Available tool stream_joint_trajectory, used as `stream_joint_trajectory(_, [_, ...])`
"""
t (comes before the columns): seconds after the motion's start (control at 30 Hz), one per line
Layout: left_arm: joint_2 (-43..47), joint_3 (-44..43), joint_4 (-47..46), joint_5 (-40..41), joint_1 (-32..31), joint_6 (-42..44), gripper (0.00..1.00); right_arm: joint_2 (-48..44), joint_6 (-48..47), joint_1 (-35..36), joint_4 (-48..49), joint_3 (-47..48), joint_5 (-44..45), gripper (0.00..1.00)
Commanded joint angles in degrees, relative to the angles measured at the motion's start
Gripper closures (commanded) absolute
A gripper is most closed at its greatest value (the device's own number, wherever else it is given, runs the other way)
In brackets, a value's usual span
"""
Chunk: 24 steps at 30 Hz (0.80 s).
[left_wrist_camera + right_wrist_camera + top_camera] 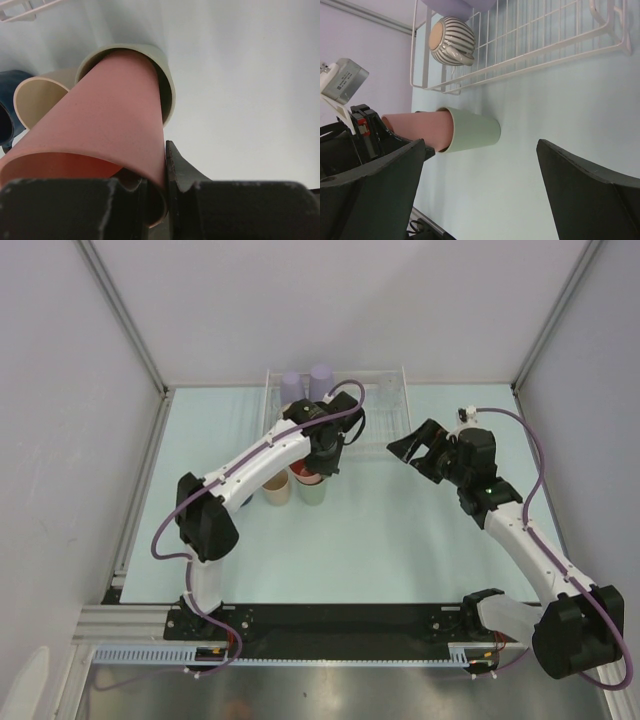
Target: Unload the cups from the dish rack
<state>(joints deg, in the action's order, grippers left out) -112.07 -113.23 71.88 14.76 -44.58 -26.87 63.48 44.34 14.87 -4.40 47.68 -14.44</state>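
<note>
Pale mint surface (400,540) between grey walls. Left hand (160,175) pinches the rim wall of the salmon pink cup (105,120), matte and tapered. The cup's long axis runs away from the hand, base-first into the pale green cup (475,132), just before the dish rack (385,405). Right hand (408,445), spread and empty, hovers near the rack's right end.

White arms (255,465), black joints (205,522), purple cables (154,540)
</note>
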Motion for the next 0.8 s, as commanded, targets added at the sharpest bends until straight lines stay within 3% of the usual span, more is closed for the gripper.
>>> stream_joint_trajectory(0.0, [1.86, 1.96, -1.04, 0.35, 0.19, 0.42, 0.98, -0.55, 0.05, -0.37, 2.29, -0.4, -0.24, 0.0])
stream_joint_trajectory(0.13, [2.21, 3.1, -1.83, 0.35, 0.19, 0.15, 0.81, -0.64, 0.13, -0.55, 2.38, -0.4, -0.42, 0.0])
stream_joint_trajectory(0.2, [2.12, 2.93, -2.0, 0.18, 0.19, 0.24, 0.8, -0.55, 0.13, -0.46, 2.47, -0.4, -0.33, 0.0])
stream_joint_trajectory(0.3, [2.21, 1.96, -1.83, 0.79, 0.19, 0.24, 0.62, -0.38, 0.22, -0.46, 2.56, -0.48, -0.5, 0.0])
stream_joint_trajectory(0.33, [2.38, 1.61, -1.91, 1.05, 0.19, 0.16, 0.51, -0.47, 0.22, -0.46, 2.56, -0.48, -0.5, 0.01])
stream_joint_trajectory(0.43, [2.73, 0.39, -1.83, 2.37, 0.11, 0.24, 0.41, -0.38, 0.14, -0.46, 2.56, -0.57, -0.5, 0.0])
stream_joint_trajectory(0.77, [4.49, -5.5, -1.48, 5.01, -0.51, -0.2, 0.38, 0.15, 0.14, -0.46, 2.82, 0.04, -0.94, 0.0])
